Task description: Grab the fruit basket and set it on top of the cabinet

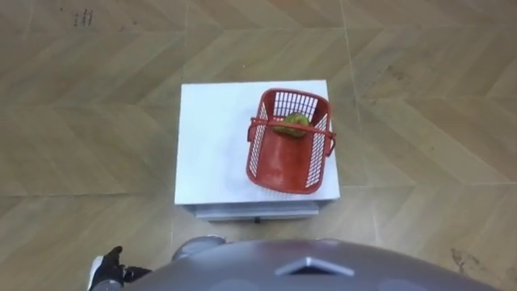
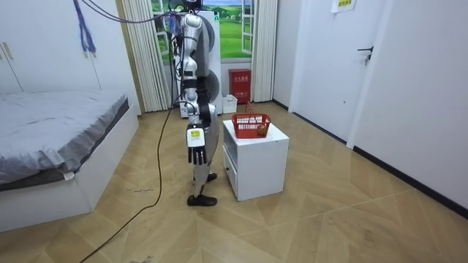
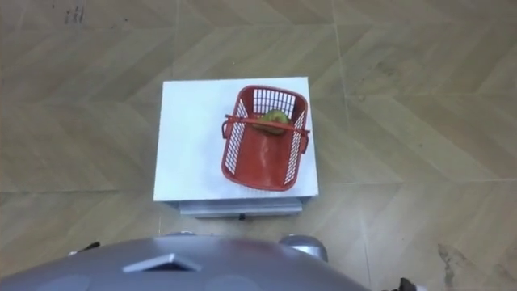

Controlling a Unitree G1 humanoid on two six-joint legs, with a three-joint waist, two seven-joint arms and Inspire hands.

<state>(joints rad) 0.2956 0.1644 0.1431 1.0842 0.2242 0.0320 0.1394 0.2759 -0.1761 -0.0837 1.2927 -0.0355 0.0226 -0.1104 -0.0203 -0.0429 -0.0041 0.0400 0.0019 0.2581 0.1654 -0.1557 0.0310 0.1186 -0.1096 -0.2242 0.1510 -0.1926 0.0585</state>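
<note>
Red plastic lattice basket point(image 1: 287, 158) could be tipped off white box cabinet point(image 1: 210, 145) if handle point(image 1: 291, 129) is snagged off-centre; right hand point(image 2: 194, 153) is seen straight-fingered, nothing held.

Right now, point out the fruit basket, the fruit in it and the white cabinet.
fruit basket point(image 1: 279, 166), left eye view, on its bare floor.
fruit point(image 1: 292, 124), left eye view, on its middle.
white cabinet point(image 1: 210, 137), left eye view, on its bare top.

Fruit point(image 1: 292, 124) in basket point(image 1: 280, 166), basket on cabinet's point(image 1: 212, 145) right
</note>
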